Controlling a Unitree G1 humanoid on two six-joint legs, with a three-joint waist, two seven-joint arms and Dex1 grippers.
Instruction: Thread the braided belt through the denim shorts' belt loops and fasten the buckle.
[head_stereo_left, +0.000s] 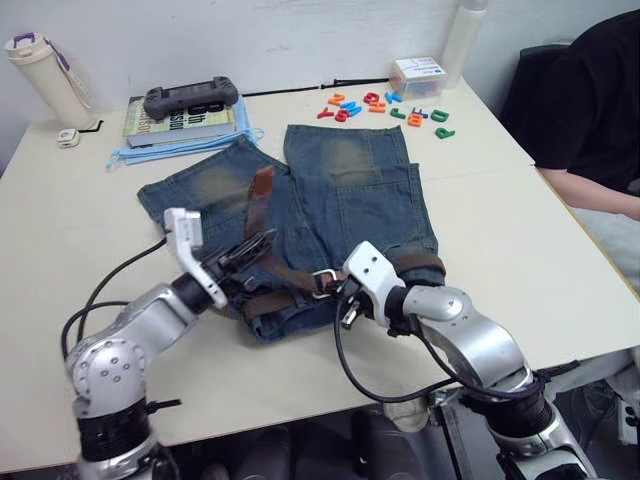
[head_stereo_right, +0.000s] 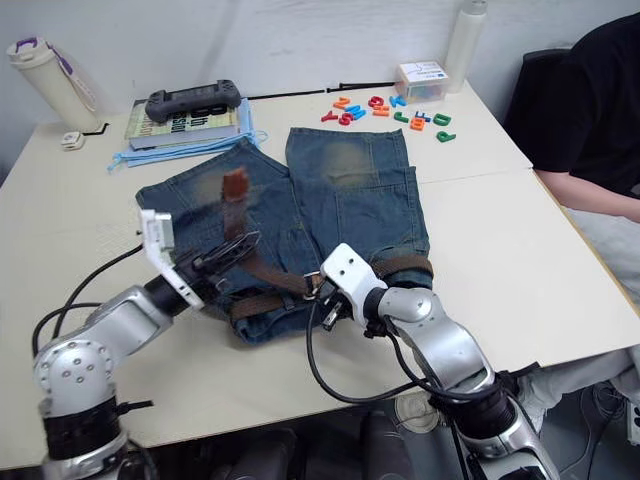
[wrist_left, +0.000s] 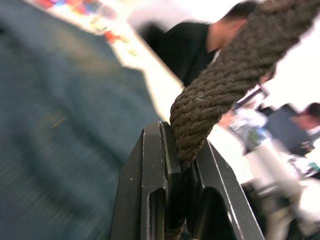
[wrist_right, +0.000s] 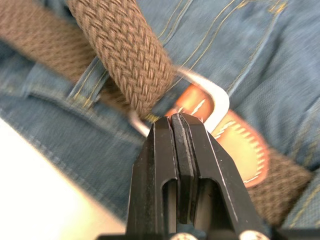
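At near table edge (head_stereo_left: 300, 395): left tool (wrist_left: 181, 165) clamps braided belt (wrist_left: 225, 80); right tool (wrist_right: 178, 131) pinched closed at buckle (wrist_right: 212, 97) (open tabletop right).

Silver arms, white wrists, black cables, black-fingered grippers.

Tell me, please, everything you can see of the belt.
The belt is a dark brown braided strap lying along the shorts' waistband. Its tan leather tip rises tilted over the left leg. The left gripper pinches the strap. The silver buckle sits mid-waistband with the strap passing through it, and the right gripper, fingers together, is at the frame.
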